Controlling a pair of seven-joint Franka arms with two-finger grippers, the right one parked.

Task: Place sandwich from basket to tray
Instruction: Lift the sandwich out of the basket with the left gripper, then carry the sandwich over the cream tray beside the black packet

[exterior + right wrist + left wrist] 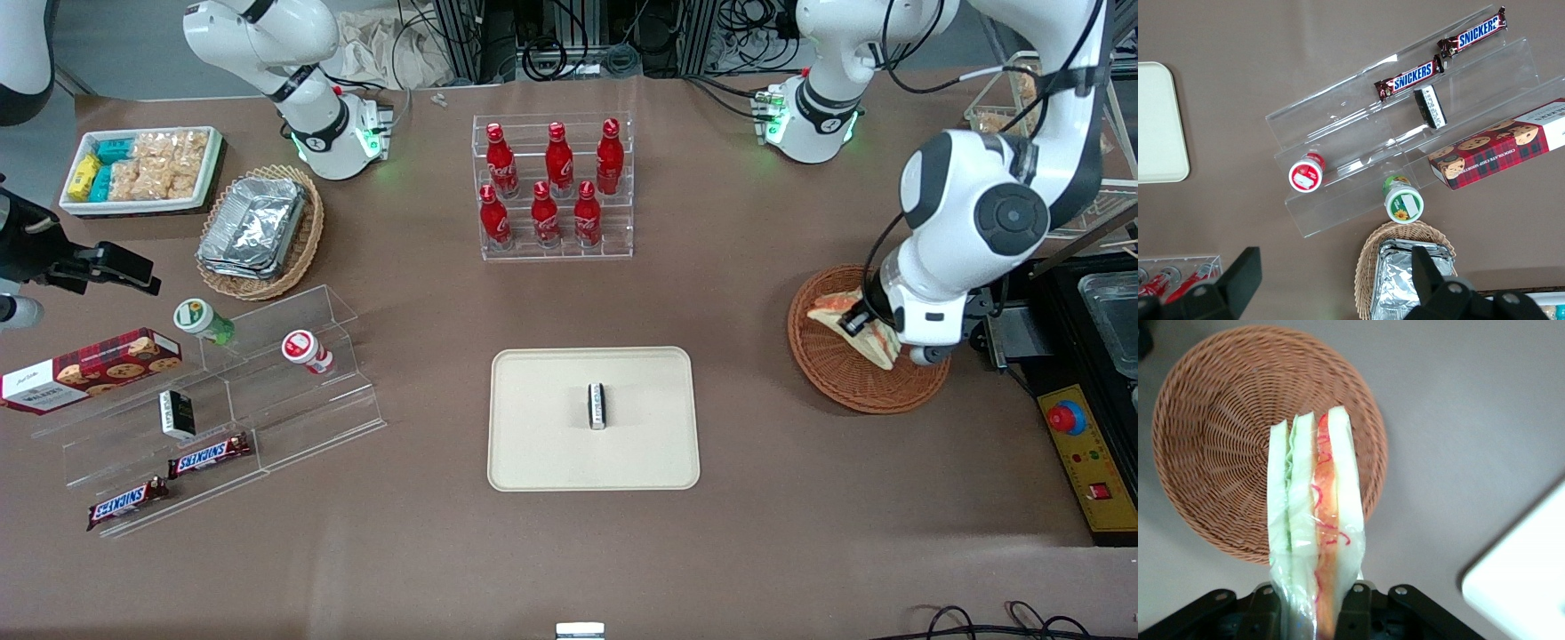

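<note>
The sandwich is a plastic-wrapped wedge of white bread with green and orange-red filling. My left gripper is shut on it, one finger pressed against each bread face. It hangs lifted above the round reddish-brown wicker basket, which shows beneath it with nothing inside. The cream rectangular tray lies in the middle of the table, toward the parked arm from the basket, and its corner shows in the wrist view.
A small dark packet lies on the tray's middle. A clear rack of red bottles stands farther from the front camera than the tray. A black box with a red button sits beside the basket at the table's working-arm end.
</note>
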